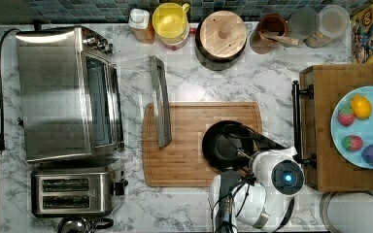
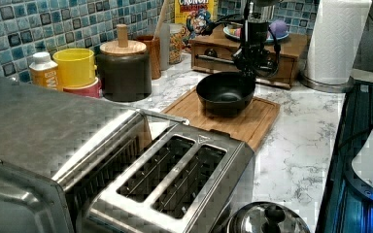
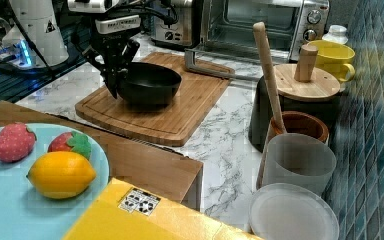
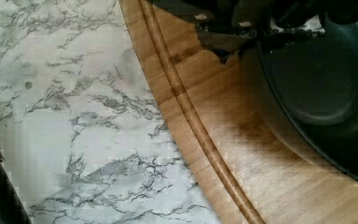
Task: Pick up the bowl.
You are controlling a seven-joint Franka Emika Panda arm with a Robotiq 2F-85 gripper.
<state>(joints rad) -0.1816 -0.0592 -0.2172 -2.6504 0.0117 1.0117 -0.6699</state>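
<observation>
The arm reaches down over the cutting board (image 1: 194, 145), its gripper (image 3: 114, 75) pointing downward at the rim of the bowl (image 3: 149, 82), one finger inside and one outside, apparently clamped on the rim. The bowl sits upright, mouth up, on the board's side nearest the wooden drawer box (image 1: 342, 136) in the top view; being round, it has no long axis. The left view shows a toaster (image 2: 175, 184) in front; the right view shows the lidded pot (image 3: 295, 100) on the marble bench (image 3: 230, 135).
</observation>
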